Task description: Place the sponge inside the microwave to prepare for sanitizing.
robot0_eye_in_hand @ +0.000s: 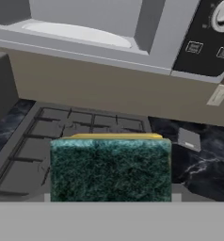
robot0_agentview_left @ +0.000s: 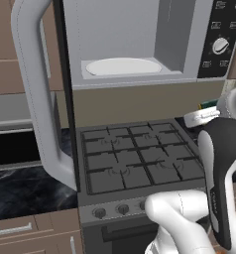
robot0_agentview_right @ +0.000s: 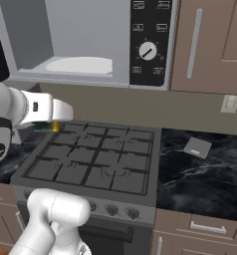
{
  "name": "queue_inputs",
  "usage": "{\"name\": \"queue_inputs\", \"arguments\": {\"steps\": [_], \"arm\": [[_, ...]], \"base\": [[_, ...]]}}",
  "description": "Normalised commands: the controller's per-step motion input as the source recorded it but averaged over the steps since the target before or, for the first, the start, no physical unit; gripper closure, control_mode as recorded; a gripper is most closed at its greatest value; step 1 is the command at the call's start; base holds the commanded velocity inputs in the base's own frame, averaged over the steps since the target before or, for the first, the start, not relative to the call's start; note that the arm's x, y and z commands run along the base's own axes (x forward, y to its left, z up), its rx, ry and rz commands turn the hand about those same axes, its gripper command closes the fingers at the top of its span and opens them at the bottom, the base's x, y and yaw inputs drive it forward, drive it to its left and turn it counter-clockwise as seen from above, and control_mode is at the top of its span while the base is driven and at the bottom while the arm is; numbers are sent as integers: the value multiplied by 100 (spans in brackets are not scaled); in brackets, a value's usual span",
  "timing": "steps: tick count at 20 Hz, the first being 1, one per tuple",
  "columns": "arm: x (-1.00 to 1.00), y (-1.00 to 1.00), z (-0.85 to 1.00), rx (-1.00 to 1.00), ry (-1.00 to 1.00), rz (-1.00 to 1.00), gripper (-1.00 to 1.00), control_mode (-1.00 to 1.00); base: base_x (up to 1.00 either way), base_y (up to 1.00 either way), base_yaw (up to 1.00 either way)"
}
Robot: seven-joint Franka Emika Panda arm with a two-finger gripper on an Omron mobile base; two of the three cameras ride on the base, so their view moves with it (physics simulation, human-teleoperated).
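The sponge (robot0_eye_in_hand: pixel 110 169), dark green scrub face on a yellow body, sits between my fingers in the hand view and hides the tips. My gripper (robot0_agentview_right: pixel 47 123) is shut on the sponge (robot0_agentview_right: pixel 46 127) in the air near the front of the stove, below and in front of the microwave (robot0_agentview_right: pixel 80 35). The microwave (robot0_agentview_left: pixel 140 34) hangs over the stove with its door (robot0_agentview_left: pixel 33 89) swung wide open to the left. Its white turntable (robot0_agentview_left: pixel 122 66) is bare. From the left base view a sliver of sponge (robot0_agentview_left: pixel 208 104) shows by the hand (robot0_agentview_left: pixel 202 117).
A gas stove (robot0_agentview_left: pixel 135 156) with dark grates lies under the microwave. Black marble counters flank it, with a small grey flat object (robot0_agentview_right: pixel 197 147) on the right one. The microwave's black panel with its dial (robot0_agentview_right: pixel 148 51) is right of the cavity. The open door's long handle juts forward at left.
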Motion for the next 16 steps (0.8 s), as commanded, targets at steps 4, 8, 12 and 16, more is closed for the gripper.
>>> {"name": "queue_inputs", "arguments": {"steps": [4, 8, 12, 16], "arm": [[0, 11, 38, 0, -2, -13, 100, -100], [1, -15, 29, 12, 0, -6, 100, -100], [0, 2, 25, 10, 0, 0, 100, -100], [0, 28, 26, 4, 0, 0, 100, -100]], "base": [[0, 0, 0], [0, 0, 0], [0, 0, 0], [0, 0, 0]]}}
